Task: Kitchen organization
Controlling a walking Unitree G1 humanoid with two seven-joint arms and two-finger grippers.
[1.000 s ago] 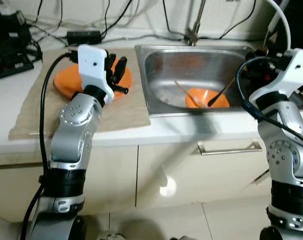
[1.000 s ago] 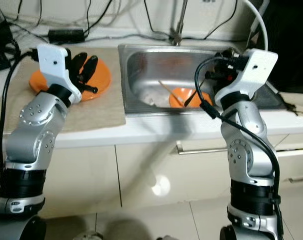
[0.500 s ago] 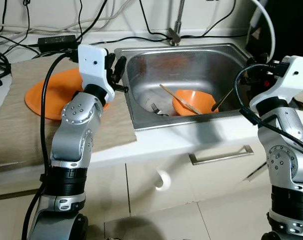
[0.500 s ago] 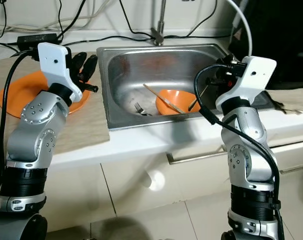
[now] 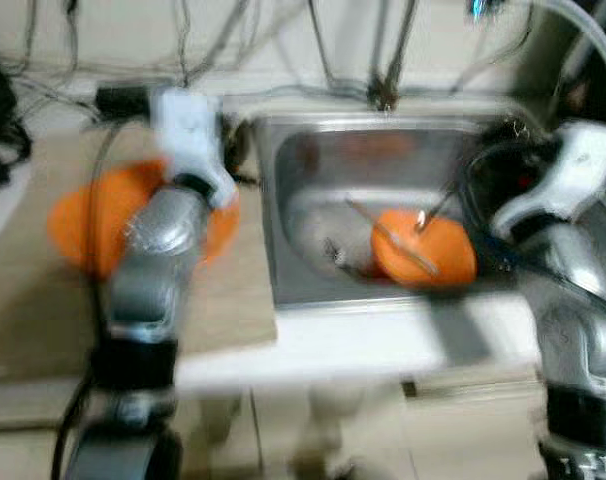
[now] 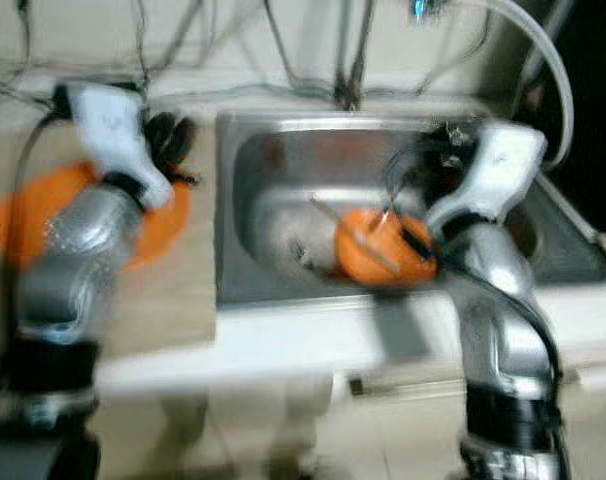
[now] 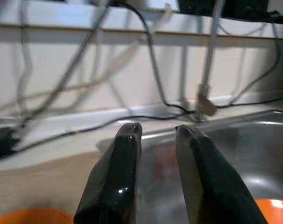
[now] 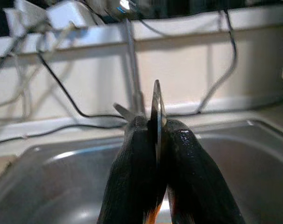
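Our right gripper point(image 8: 156, 135) pinches a thin metal utensil point(image 8: 156, 100) over the sink point(image 5: 283, 290); our left gripper point(image 7: 156, 135), slightly parted, holds nothing. We should move slowly, gripping tight.

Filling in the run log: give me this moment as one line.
left gripper: open, empty, above counter by sink | right gripper: shut on thin metal utensil | orange bowl in sink | view blurred
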